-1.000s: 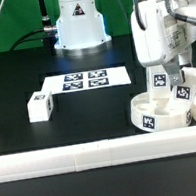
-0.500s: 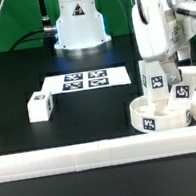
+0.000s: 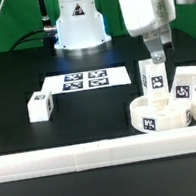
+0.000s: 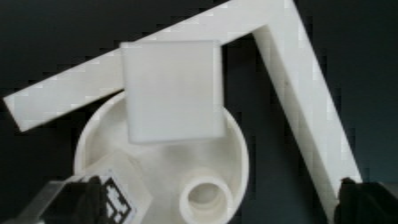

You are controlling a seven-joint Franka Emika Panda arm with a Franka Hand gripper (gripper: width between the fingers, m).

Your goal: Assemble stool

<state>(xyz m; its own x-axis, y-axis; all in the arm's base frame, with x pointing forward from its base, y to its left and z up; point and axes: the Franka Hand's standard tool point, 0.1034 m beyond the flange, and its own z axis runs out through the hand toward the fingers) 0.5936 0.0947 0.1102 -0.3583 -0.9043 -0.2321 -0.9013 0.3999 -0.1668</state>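
Black table (image 3: pixel 93 115) | leg block (image 3: pixel 153 76) upright, long axis vertical | in seat disc (image 3: pixel 172 119)

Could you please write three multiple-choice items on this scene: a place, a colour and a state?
1. Where is the loose leg block? A. on the table B. on the seat disc C. in the gripper
2. What colour is the table? A. white B. black C. green
3. How is the gripper? A. shut on a leg B. open C. shut on the seat disc
1 A: it lies on the bare table. 2 B: its top is black. 3 B: its fingers stand apart above the upright leg.
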